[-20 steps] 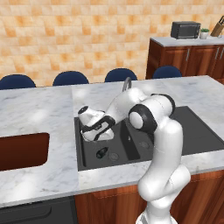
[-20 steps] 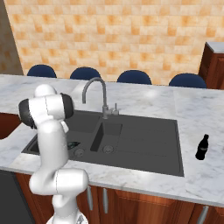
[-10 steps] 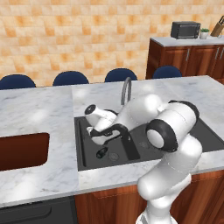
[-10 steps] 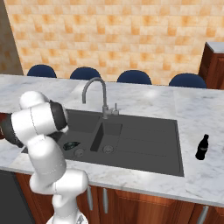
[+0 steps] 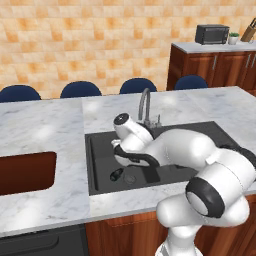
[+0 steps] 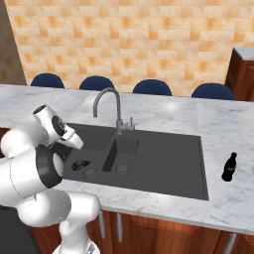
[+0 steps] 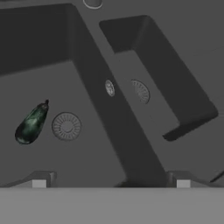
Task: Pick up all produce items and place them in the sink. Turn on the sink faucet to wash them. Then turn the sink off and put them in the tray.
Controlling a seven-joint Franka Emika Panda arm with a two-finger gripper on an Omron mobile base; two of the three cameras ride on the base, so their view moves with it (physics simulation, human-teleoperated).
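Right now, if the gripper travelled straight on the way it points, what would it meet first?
Most likely the black sink, at the divider between its two basins, since the open gripper looks down along that wall. The dark green vegetable lies off to one side beside a drain, out of that line. Depth is uncertain.

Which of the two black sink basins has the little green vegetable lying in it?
The larger basin, left of the divider in the hand view. The small dark green vegetable lies on its floor beside the round drain; the smaller basin holds only its own drain.

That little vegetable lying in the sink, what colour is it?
The vegetable is dark glossy green, clearest in the hand view.
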